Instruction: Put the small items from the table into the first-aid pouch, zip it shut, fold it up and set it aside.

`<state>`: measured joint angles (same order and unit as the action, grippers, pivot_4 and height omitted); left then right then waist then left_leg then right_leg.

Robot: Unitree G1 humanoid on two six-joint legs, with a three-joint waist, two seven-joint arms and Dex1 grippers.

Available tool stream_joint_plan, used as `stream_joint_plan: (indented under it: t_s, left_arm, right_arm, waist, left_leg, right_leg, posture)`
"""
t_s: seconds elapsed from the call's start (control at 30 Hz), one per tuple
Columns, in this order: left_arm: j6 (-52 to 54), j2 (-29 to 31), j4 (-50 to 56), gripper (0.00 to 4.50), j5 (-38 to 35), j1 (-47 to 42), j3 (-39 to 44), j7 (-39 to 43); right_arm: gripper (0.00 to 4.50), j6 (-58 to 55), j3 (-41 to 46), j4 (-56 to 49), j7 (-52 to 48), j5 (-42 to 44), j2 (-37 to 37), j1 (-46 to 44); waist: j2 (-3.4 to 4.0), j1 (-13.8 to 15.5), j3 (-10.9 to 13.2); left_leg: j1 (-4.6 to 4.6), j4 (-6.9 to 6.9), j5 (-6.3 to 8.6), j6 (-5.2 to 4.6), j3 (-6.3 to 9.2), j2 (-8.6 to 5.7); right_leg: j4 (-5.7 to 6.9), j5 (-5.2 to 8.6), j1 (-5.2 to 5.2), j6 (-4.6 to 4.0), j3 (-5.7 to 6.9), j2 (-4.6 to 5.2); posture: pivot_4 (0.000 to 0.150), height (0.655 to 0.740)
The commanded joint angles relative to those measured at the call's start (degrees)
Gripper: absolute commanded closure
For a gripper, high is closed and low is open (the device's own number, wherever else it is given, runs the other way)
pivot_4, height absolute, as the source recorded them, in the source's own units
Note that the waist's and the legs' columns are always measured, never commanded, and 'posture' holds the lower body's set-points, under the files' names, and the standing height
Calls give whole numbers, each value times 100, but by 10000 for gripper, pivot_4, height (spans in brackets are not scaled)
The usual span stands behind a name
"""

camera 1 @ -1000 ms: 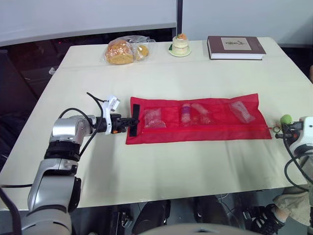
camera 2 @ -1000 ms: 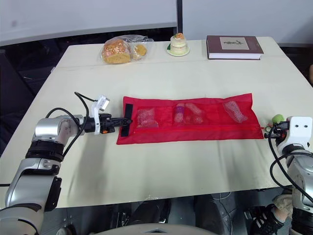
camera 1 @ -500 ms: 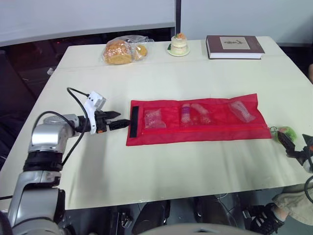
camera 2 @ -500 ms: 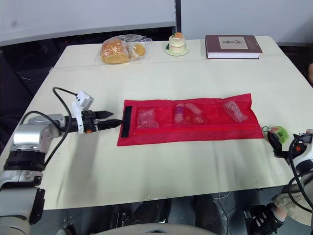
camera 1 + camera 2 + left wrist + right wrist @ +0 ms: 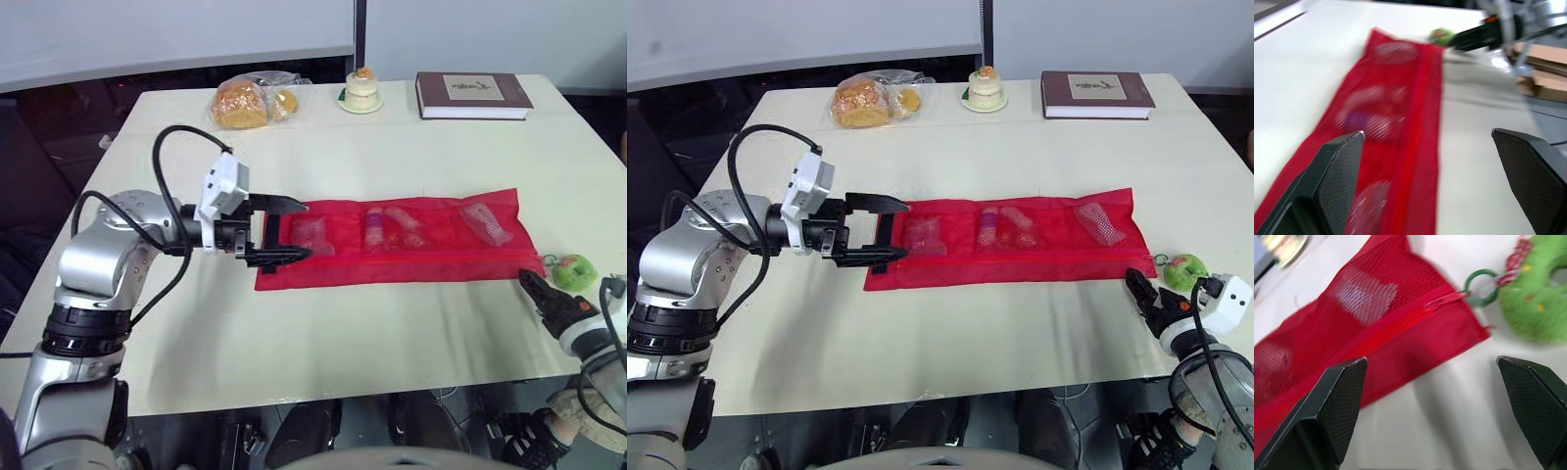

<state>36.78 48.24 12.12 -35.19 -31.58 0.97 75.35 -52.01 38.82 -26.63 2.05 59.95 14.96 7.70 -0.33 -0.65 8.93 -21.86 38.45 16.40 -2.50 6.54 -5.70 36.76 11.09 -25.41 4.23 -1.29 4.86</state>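
First-aid pouch (image 5: 411,240): a long red mesh panel lying flat and unfolded across the middle of the bench (image 5: 343,333), long axis running left to right, with the small items (image 5: 375,227) showing through the mesh in separate pockets. Expect it to be light and limp, with no stiffness of its own; lifted by one corner it should sag and drape. The mesh should give the finger pads good purchase, while the pocketed contents form soft lumps that are likely to resist a tight crease, so the folds are best placed between pockets. Recommended hold: the end hem, pinching both layers at the black strip (image 5: 885,233) on the left end. The zip pull (image 5: 1449,298) sits at the right end, which suggests the zip is drawn across; its green ring (image 5: 1481,286) and green charm (image 5: 575,270) lie on the bench just beyond the corner. Left tool (image 5: 306,231): fingers wide apart, one on each side of the left end of the pouch, holding nothing; hovering above the fabric, not touching it. Right tool (image 5: 1144,294): fingers wide apart, low near the right front corner, just beside the charm, gripping nothing.
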Motion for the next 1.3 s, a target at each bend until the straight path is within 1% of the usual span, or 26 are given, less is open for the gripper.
stream_joint_plan:
  t_s: [0.03,0.1,0.2,0.3,0.47,0.67,0.87,0.9,0.93,0.97,1.03,1.07,1.1,1.17,1.2,1.23,1.3]
  left_arm:
    - [348,157,516,607,-439,-178,-41,210]
    - [451,132,642,607,-565,-252,-68,205]
    - [455,137,847,607,-614,-262,-165,234]
    - [443,187,938,607,-588,-202,-178,202]
    - [420,293,1063,607,-591,52,-60,99]
    - [326,416,1205,607,-587,395,78,-4]
    - [395,451,1473,607,-700,792,295,-332]
    - [418,442,1519,0,-728,846,331,-394]
    - [433,432,1543,0,-747,877,357,-444]
    - [437,425,1553,0,-758,892,377,-485]
    - [450,404,1569,0,-815,893,401,-566]
    - [452,396,1569,0,-842,883,403,-599]
    - [450,395,1564,0,-860,871,399,-621]
    - [437,402,1543,0,-875,843,381,-649]
    - [429,405,1534,0,-879,832,370,-659]
    - [421,410,1524,0,-883,826,364,-663]
    - [407,414,1507,0,-881,809,353,-665]
  right_arm:
    - [0,121,211,134,198,607,56,-211]
    - [0,117,218,308,185,722,231,-301]
    - [0,119,142,839,-153,557,671,-388]
    - [0,-21,53,1144,-479,776,912,-408]
    - [0,-125,-256,1509,-1080,846,1083,-568]
    - [0,-114,-794,1856,-1547,592,1110,-942]
    - [0,-28,-928,2019,-1715,419,1087,-1134]
    - [5777,3,-941,2032,-1731,378,1071,-1151]
    - [7349,36,-952,2044,-1747,339,1055,-1167]
    - [12124,88,-974,2053,-1758,273,1038,-1186]
    - [18137,204,-1032,2072,-1751,126,1001,-1223]
    - [24084,251,-1049,2080,-1745,74,973,-1242]
    - [27335,293,-1053,2084,-1728,41,937,-1260]
    - [36091,409,-1033,2066,-1680,-33,855,-1279]
    - [41341,468,-1003,2043,-1658,-48,824,-1272]
    - [44353,505,-973,2016,-1634,-48,805,-1258]
    - [44353,506,-854,1903,-1620,33,825,-1160]
  waist:
    - [1,-8,0]
    - [2,-11,1]
    - [3,-10,1]
    - [2,-8,1]
    - [2,-31,1]
    - [0,-53,1]
    - [-1,-58,1]
    - [-1,-55,1]
    - [0,-49,1]
    - [0,-48,1]
    - [0,-33,1]
    - [0,-30,1]
    - [0,-24,1]
    - [-5,-30,-2]
    - [-5,-26,-2]
    - [-6,-16,-3]
    - [-6,-2,-2]
  left_leg:
    - [0,0,0,0,0,0]
    - [1,-1,0,0,-1,1]
    - [1,0,0,-1,-6,0]
    - [2,1,0,-2,-10,1]
    - [8,1,0,-2,-15,8]
    - [13,1,0,-2,-32,18]
    - [14,1,0,-2,-36,20]
    - [14,1,0,-2,-36,21]
    - [14,1,0,-2,-36,21]
    - [13,1,0,-2,-36,21]
    - [13,1,0,-2,-36,21]
    - [13,1,0,-2,-36,21]
    - [13,1,0,-2,-36,20]
    - [13,1,0,-2,-36,20]
    - [13,2,0,-2,-36,20]
    - [13,3,0,-2,-36,20]
    - [13,4,0,-2,-36,19]
  right_leg:
    - [0,0,0,0,0,-2]
    - [0,0,0,0,-2,-16]
    - [0,0,1,0,-5,-18]
    - [-1,0,2,0,-6,-21]
    - [0,0,4,0,-15,-28]
    - [0,0,3,-1,-28,-37]
    - [-1,0,3,-1,-33,-37]
    - [-1,0,2,-1,-34,-37]
    - [-1,0,2,-1,-34,-37]
    - [-1,0,1,-1,-34,-37]
    - [-1,0,1,-1,-34,-36]
    - [-1,0,1,-1,-33,-37]
    - [-1,0,1,-1,-33,-37]
    - [-1,-1,2,-1,-33,-37]
    - [-1,-1,2,-2,-33,-37]
    - [-1,-2,3,-2,-33,-37]
    - [-1,-2,3,-2,-32,-37]
  posture:
    - [1500,7289]
    - [1500,7289]
    - [1500,7289]
    - [1500,7289]
    - [1500,7289]
    - [1500,7289]
    - [1500,7289]
    - [1500,7289]
    - [1500,7289]
    - [1500,7289]
    - [1500,7289]
    - [1500,7289]
    - [1500,7289]
    - [1500,7289]
    - [1500,7289]
    - [1500,7289]
    - [1500,7289]
